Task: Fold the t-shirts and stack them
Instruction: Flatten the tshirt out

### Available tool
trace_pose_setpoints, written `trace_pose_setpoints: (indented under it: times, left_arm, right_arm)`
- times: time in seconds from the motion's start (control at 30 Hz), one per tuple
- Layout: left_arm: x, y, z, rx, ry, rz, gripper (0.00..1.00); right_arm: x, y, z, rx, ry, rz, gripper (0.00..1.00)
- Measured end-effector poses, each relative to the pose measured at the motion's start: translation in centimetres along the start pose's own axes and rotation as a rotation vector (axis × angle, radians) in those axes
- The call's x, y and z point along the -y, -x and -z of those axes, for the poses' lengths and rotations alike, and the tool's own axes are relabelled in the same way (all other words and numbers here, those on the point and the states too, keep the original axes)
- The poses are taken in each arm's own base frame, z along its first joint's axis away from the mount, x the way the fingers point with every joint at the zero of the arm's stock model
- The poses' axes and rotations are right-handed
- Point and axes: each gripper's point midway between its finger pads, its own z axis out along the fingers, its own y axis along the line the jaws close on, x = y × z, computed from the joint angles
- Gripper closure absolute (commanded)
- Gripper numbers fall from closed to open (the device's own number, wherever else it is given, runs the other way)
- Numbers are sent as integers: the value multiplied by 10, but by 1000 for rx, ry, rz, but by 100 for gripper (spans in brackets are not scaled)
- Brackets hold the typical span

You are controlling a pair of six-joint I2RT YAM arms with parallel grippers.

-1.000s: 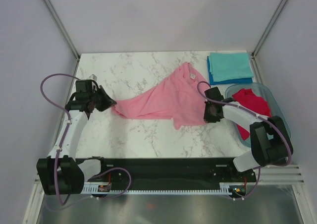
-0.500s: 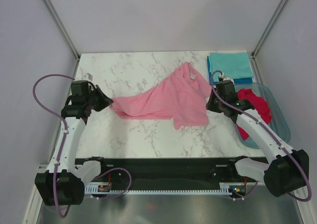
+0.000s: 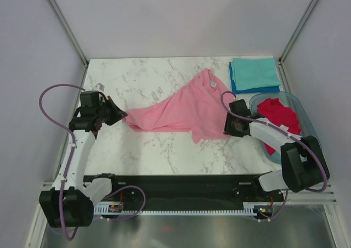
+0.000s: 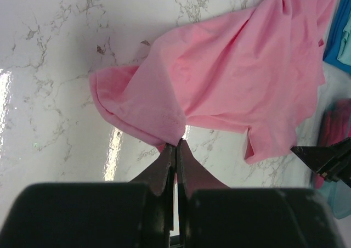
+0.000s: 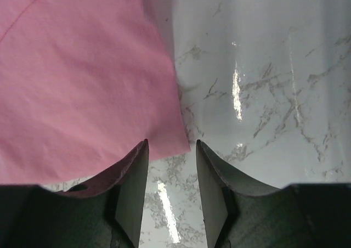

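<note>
White marble tabletop (image 3: 148,78) sits inside pale grey walls, with the two arms bolted along its near edge. The left fingers (image 4: 176,145) are pressed together and pinch a fold of the pink shirt (image 3: 186,108) at its end nearest the left edge of the tabletop, where the cloth bunches up against the tips. The right fingers (image 3: 226,129) stand apart with the pink shirt's near right corner between their tips; the hem runs under one of them, and whether it touches the cloth I cannot tell. The pink shirt lies rumpled and unfolded across the middle of the tabletop, widening toward the right, with a small white tag (image 3: 210,84) on its far part. In the far right corner a folded teal shirt (image 3: 255,72) rests on a folded blue shirt (image 3: 258,89). Along the right edge stands a clear tub (image 3: 305,119) holding a crumpled red shirt (image 3: 279,113).
</note>
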Motion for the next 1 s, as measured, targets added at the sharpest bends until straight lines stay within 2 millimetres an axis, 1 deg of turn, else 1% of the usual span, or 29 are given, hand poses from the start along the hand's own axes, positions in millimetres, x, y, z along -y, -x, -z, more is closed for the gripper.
trace_pose_setpoints:
  times: [0.17, 0.27, 0.3, 0.33, 0.37, 0.47, 0.5, 0.57, 0.6, 0.73, 0.8, 0.83, 0.9, 0.97, 1.0]
  left_arm:
    - [-1, -1, -2, -5, 3, 2, 98]
    - [-4, -4, -5, -17, 9, 5, 98]
    - [-5, -5, -6, -22, 12, 7, 98]
    - [-5, -6, -6, -24, 14, 8, 98]
    - [-5, -6, -6, -24, 14, 8, 98]
    - [-6, -5, -5, -20, 19, 7, 98]
    - [-6, -5, -4, -16, 20, 6, 98]
    - [-6, -3, -2, 0, 22, 3, 98]
    - [-6, -1, -1, 9, 25, 1, 98]
    - [-9, 2, 0, 26, 45, 0, 98]
    - [-13, 1, -3, 19, 61, 4, 98]
    - [-15, 0, -6, 12, 71, 6, 98]
    - [-21, -2, -12, -4, 97, 12, 98]
    - [-27, -4, -18, -21, 122, 18, 98]
    - [-31, -5, -21, -30, 141, 21, 98]
  right_arm:
    - [4, -10, -15, -14, -9, 3, 56]
    - [3, -6, -18, 2, -4, 13, 78]
    - [2, -5, -18, 6, -2, 16, 92]
    - [2, -4, -19, 9, 0, 16, 98]
    - [2, -4, -18, 13, 1, 20, 100]
    - [6, -4, -7, 15, -13, 19, 100]
    - [7, -3, 1, 15, -17, 18, 100]
    - [4, 9, 25, 46, -4, 9, 100]
    - [0, 19, 39, 76, 14, -1, 100]
    - [-26, 74, 99, 249, 122, -47, 100]
    - [-36, 94, 116, 298, 151, -60, 98]
    - [-41, 104, 120, 315, 161, -64, 97]
    - [-50, 119, 114, 317, 163, -64, 95]
    - [-57, 125, 94, 287, 148, -56, 94]
    - [-59, 123, 78, 253, 135, -50, 94]
